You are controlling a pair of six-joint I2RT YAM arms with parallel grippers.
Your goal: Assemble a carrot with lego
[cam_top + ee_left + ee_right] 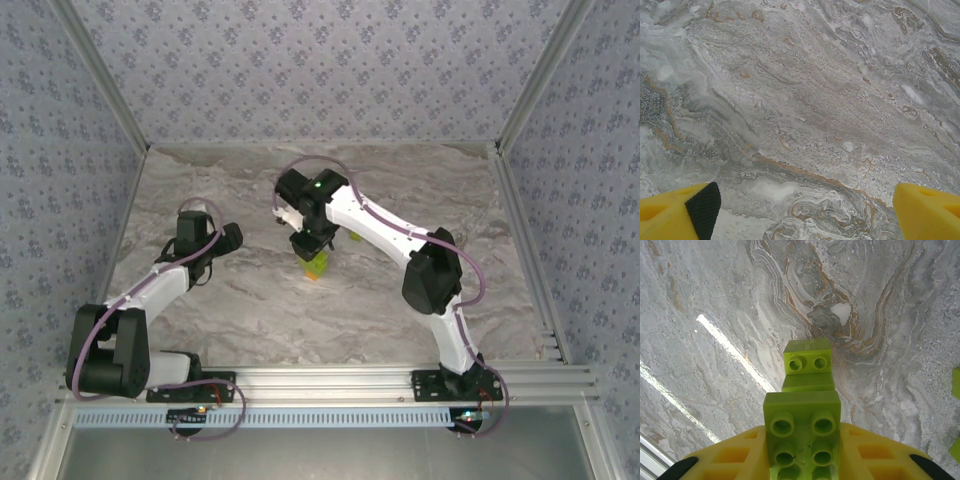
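Note:
My right gripper [315, 250] [802, 462] is shut on the carrot [317, 266], a stack of lime-green lego bricks [805, 410] gripped at its wide studded end between the yellow fingers [730, 457]. It hangs well above the marble table [400, 180]. An orange tip [314, 277] shows at its lower end in the top view; the green bricks hide it in the right wrist view. My left gripper [198, 222] [807, 207] stands open over bare marble at the left, with nothing between its fingers [687, 212].
Two loose lime-green pieces [956, 382] [955, 450] lie at the right edge of the right wrist view. Patterned walls and metal rails [525, 240] enclose the table on three sides.

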